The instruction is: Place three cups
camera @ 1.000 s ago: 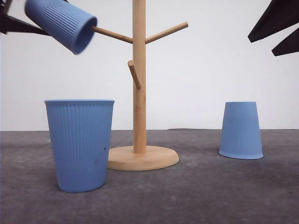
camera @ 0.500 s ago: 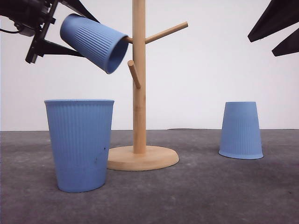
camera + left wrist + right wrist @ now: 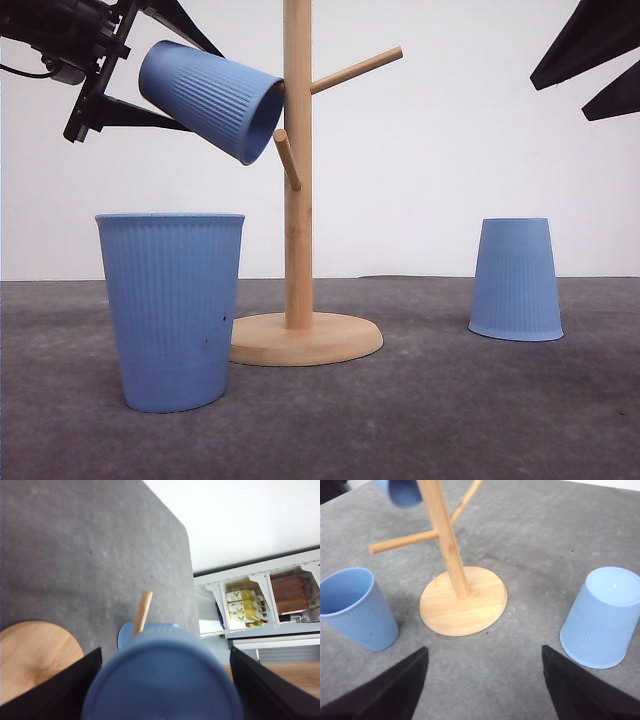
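My left gripper [image 3: 198,90] is shut on a ribbed light-blue cup [image 3: 212,100] held on its side, its mouth pushed over the left upper peg against the wooden rack's post [image 3: 297,200]. From the left wrist the cup's base [image 3: 162,675] sits between both fingers, with a peg [image 3: 142,612] beyond it. A second cup [image 3: 172,310] stands upright at the front left of the rack's base [image 3: 462,600]. The third cup [image 3: 516,280] rests upside down to the right. My right gripper [image 3: 592,62] hangs open high on the right, holding nothing.
The rack's right upper peg [image 3: 358,68] and its short front peg [image 3: 287,158] are bare. Grey table [image 3: 420,420] stretches between the rack and the upside-down cup. A shelf of bottles [image 3: 245,607] lies beyond the table edge.
My left gripper has carried the cup to the right and slightly down, sliding its mouth along the left upper peg until it reaches the post. The other cups and the right arm stayed still.
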You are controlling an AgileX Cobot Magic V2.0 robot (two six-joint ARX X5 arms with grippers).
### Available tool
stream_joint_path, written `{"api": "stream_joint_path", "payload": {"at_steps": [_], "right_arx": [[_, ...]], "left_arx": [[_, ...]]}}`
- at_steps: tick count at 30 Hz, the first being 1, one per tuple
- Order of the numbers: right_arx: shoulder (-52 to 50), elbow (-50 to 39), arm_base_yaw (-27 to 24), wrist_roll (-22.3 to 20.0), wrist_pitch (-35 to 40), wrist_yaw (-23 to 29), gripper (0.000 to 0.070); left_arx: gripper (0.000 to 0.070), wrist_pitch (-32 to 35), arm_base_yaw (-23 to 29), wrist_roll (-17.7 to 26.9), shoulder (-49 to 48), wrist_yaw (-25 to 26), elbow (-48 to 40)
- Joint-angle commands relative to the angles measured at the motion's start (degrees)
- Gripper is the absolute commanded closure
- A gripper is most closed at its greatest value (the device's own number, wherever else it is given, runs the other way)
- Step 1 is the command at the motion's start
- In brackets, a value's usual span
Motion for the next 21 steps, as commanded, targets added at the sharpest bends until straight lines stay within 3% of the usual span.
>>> {"api": "stream_joint_path", "payload": {"at_steps": [1,12,21], "right_arx": [[0.2,1.1,0.4,0.6,0.6,-0.2,0.0243],[0.2,1.1,0.4,0.6,0.6,-0.2,0.0243],[0.2,1.1,0.4,0.6,0.6,0.0,0.0243]], "left_arx": [[0.0186,0.1,0.1,0.6,1.0,1.3,1.2],[0.0182,-3.7,1.3,2.6,0.5,7.2,1.2],[0.0183,-22.0,1.5,18.9,-2.7,7.2,1.2]]}}
